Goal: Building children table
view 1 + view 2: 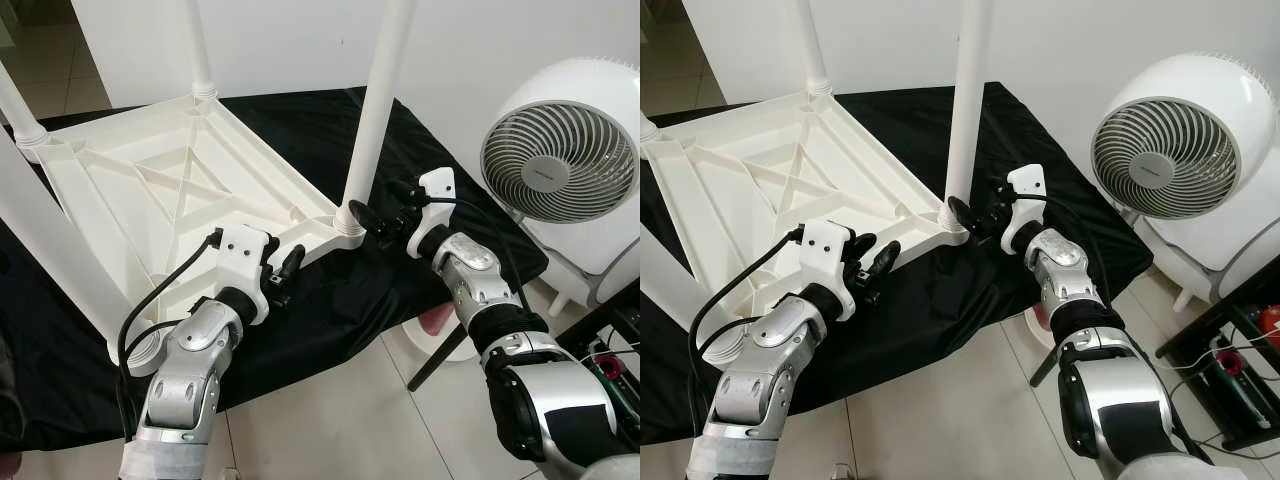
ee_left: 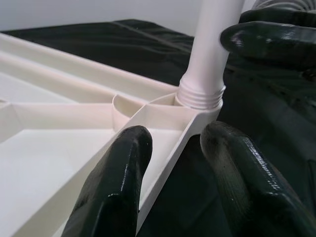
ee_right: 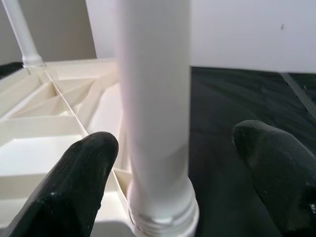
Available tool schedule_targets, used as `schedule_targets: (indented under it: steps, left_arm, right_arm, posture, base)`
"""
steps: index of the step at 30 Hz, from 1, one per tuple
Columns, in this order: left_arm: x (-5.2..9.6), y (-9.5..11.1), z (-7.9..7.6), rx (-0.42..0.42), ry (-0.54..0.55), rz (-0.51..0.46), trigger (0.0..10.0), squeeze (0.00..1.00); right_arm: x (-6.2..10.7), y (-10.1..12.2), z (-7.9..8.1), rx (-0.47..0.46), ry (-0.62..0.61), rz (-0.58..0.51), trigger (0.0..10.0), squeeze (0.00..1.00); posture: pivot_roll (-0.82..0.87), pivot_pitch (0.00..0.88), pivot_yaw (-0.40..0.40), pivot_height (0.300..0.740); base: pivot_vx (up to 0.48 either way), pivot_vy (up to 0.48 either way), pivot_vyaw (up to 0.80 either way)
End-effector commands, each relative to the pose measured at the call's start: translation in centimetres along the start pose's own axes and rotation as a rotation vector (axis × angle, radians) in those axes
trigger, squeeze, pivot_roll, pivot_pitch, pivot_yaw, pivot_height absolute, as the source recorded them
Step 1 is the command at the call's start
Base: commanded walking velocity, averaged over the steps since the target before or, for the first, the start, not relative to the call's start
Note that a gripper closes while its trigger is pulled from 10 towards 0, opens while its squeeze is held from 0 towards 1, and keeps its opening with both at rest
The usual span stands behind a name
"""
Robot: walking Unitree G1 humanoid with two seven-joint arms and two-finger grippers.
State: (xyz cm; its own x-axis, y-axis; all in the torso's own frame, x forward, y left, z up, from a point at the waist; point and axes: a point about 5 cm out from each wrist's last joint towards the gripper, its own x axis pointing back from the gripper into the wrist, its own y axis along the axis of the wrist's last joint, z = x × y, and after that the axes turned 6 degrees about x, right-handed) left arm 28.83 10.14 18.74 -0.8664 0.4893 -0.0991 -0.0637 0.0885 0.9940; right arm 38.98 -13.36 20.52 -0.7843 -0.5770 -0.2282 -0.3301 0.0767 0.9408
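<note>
I am looking down at the white plastic children's table [image 1: 170,190], which is lying upside down on a black cloth [image 1: 300,130] with its ribbed underside facing up and its round white legs standing upward from the corners. My right gripper [image 1: 385,215] is sitting at the base of the near right corner leg [image 1: 375,110], its two black fingers spread wide. In the right wrist view the leg [image 3: 155,108] is standing between the fingers [image 3: 74,182] without either one pressing on it. My left gripper [image 1: 285,272] is hovering at the near edge of the tabletop, just left of that same corner. Its fingers [image 2: 116,187] are also parted, straddling the rim of the table [image 2: 163,163], and I cannot tell whether they are touching it. A white round fan [image 1: 565,150] with a grey grille is standing on the tiled floor [image 1: 340,420] to my right, well apart from the table.
</note>
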Motion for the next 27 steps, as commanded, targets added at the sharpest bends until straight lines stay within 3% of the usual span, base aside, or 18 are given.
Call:
schedule_targets:
  steps: [1, 5, 12, 17, 24, 27]
  left_arm:
    - [0.2, 0.0, 0.0, -0.013, 0.05, 0.003, 10.0, 0.0]
    - [0.6, 0.0, 0.5, -0.021, 0.093, -0.014, 10.0, 0.0]
    - [0.6, 0.0, 0.6, -0.02, 0.108, -0.02, 10.0, 0.0]
    - [0.6, -0.2, 1.0, -0.008, 0.132, -0.023, 10.0, 0.0]
    - [0.8, -0.5, 1.0, -0.023, 0.132, -0.025, 10.0, 0.0]
    - [0.9, -0.8, 1.2, 0.011, 0.146, -0.014, 10.0, 0.0]
  right_arm:
    - [0.5, -0.3, 0.2, -0.015, -0.04, -0.026, 10.0, 0.0]
    - [2.1, -1.0, 1.8, -0.033, -0.162, -0.083, 10.0, 0.0]
    - [2.8, -1.3, 2.5, -0.043, -0.202, -0.089, 10.0, 0.0]
    - [6.1, -2.5, 5.3, -0.065, -0.31, -0.04, 10.0, 0.0]
    - [6.7, -2.4, 5.6, -0.047, -0.339, -0.025, 10.0, 0.0]
    - [6.9, -2.5, 6.0, -0.036, -0.326, -0.015, 10.0, 0.0]
  posture:
    - [0.11, 0.047, -0.104, 0.74]
    - [0.1, 0.057, -0.097, 0.74]
    - [0.09, 0.065, -0.09, 0.74]
    - [0.06, 0.077, -0.051, 0.74]
    - [0.05, 0.078, -0.044, 0.74]
    - [0.06, 0.084, -0.048, 0.74]
  base:
    - [0.0, 0.0, 0.0]
    - [0.0, 0.0, 0.0]
    - [0.0, 0.0, 0.0]
    - [0.0, 0.0, 0.0]
    - [0.0, 0.0, 0.0]
    - [0.0, 0.0, 0.0]
